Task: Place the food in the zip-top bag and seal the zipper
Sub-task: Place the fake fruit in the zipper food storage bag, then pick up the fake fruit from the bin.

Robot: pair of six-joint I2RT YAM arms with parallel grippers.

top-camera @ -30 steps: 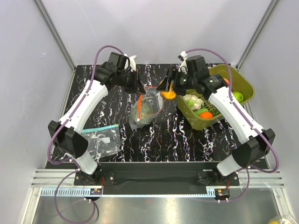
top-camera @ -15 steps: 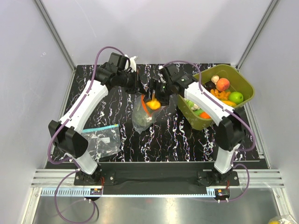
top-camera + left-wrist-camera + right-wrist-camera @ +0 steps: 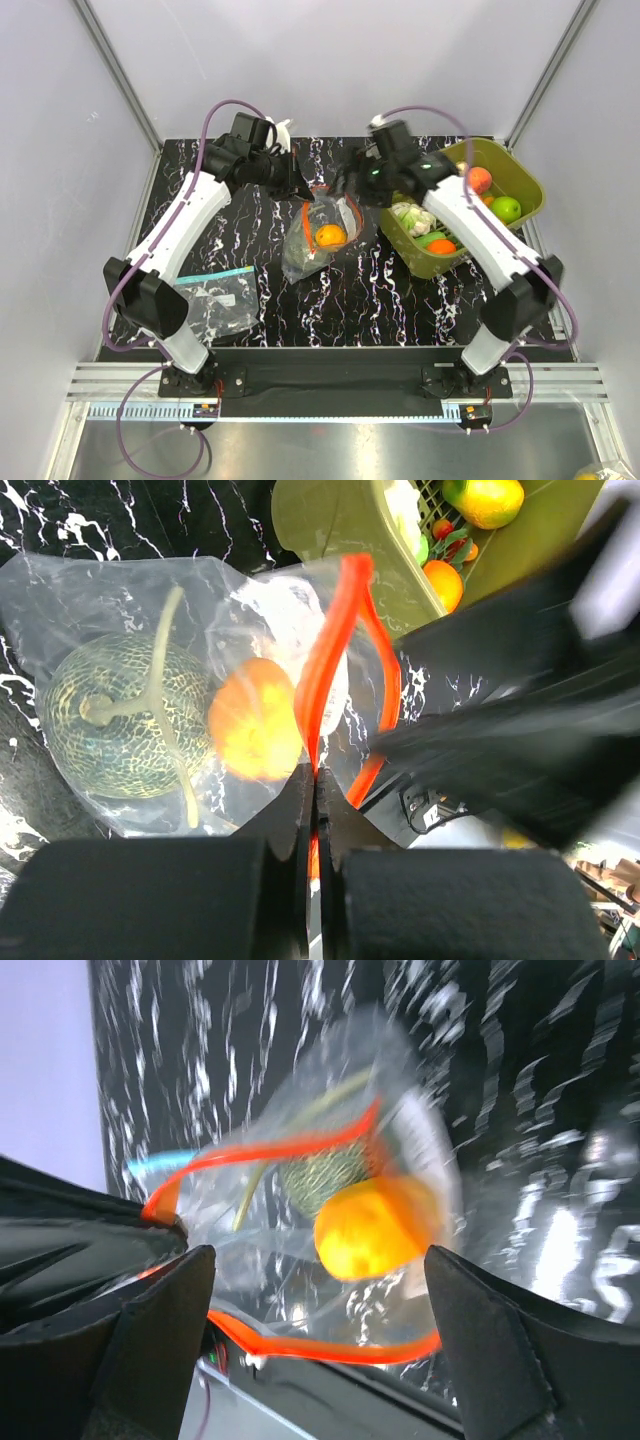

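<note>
The zip-top bag (image 3: pixel 312 245) lies mid-table, its mouth held up and open. My left gripper (image 3: pixel 300 188) is shut on the red-orange zipper (image 3: pixel 335 630) at one end of the mouth. Inside the bag are a netted melon (image 3: pixel 125 715) and an orange (image 3: pixel 329 236); the orange also shows in the right wrist view (image 3: pixel 375 1225). My right gripper (image 3: pixel 350 186) hovers just above the mouth, open and empty, with the orange below and between its fingers (image 3: pixel 150 1320). More food, including a peach (image 3: pixel 479 180) and a green apple (image 3: pixel 506 209), sits in the tub.
The olive-green tub (image 3: pixel 530 180) stands at the right rear, close to the bag. A second clear bag with a teal-blue strip (image 3: pixel 218 300) lies flat at the left front. Grey walls enclose the table on three sides.
The right gripper carried the orange over the bag's mouth, let it go and opened. The orange now lies inside the bag beside the melon. The left gripper kept its hold.
</note>
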